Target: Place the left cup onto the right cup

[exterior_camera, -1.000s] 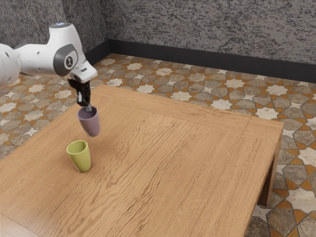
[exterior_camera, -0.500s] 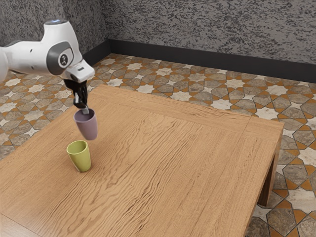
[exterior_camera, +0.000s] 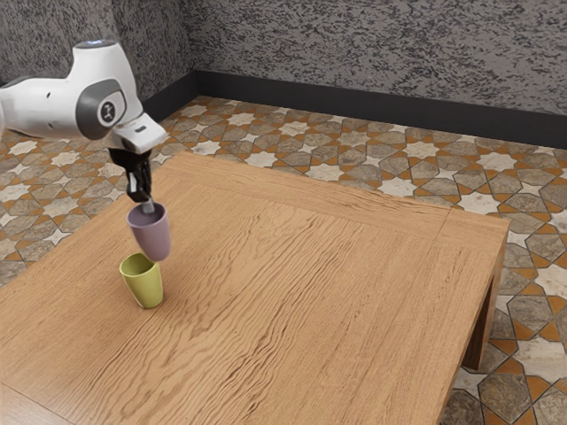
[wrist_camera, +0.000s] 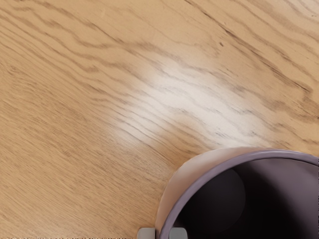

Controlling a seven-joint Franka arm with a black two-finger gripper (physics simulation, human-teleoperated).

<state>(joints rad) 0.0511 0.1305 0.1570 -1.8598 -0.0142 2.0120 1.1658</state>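
Two cups: my gripper [exterior_camera: 143, 204] pinches the one purple cup [exterior_camera: 151, 235] by its rim, just above the one green cup [exterior_camera: 143, 283] on the table [exterior_camera: 337, 292]

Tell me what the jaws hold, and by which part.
The purple cup, pinched at its rim on one side.

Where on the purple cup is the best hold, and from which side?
The rim wall, from above: the purple cup hangs mouth up and slightly tilted, so one of the jaws fits inside, one outside, as the gripper holds it now. That leaves its tapered base free to go onto the green cup.
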